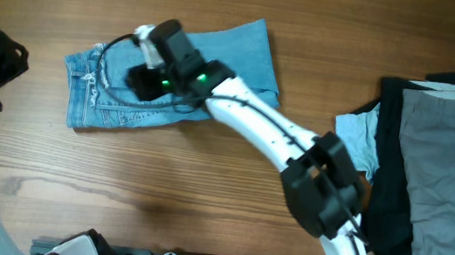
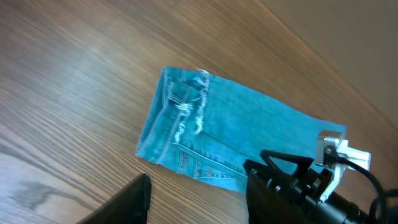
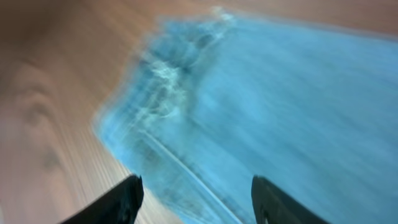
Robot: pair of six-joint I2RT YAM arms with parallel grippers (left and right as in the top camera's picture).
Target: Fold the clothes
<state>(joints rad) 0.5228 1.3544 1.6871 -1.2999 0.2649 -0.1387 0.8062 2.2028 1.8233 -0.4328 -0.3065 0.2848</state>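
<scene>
Well, the jeans (image 1: 246, 52) lie doubled into a compact rectangle on the counter (image 1: 157, 197), left of centre toward the far edge, with the waistband and stitched pocket uppermost at the left end. The right pincer (image 3: 196, 204) hangs low over that end, fingers apart and gripping nothing. I'd judge it is placed to press the bundle flat or take the edge for one more fold. The left pincer (image 2: 199, 211), also spread and empty, waits off to the left, likely keeping clear. A pile of other clothes (image 1: 454, 148) sits well apart at the right.
</scene>
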